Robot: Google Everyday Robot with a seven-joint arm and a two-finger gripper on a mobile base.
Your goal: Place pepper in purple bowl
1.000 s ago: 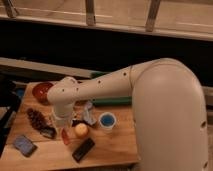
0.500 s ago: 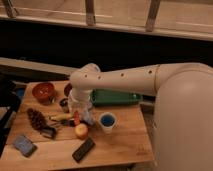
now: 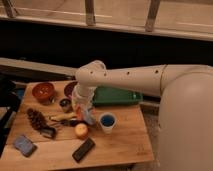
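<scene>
Pincer closed above table, its hold unclear, purple bowl half hidden behind arm

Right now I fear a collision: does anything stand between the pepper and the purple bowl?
The gripper, jaws shut, seems to hold the pepper just in front of the purple bowl. A small dark cup stands beside that path, near the bowl's front rim.
</scene>
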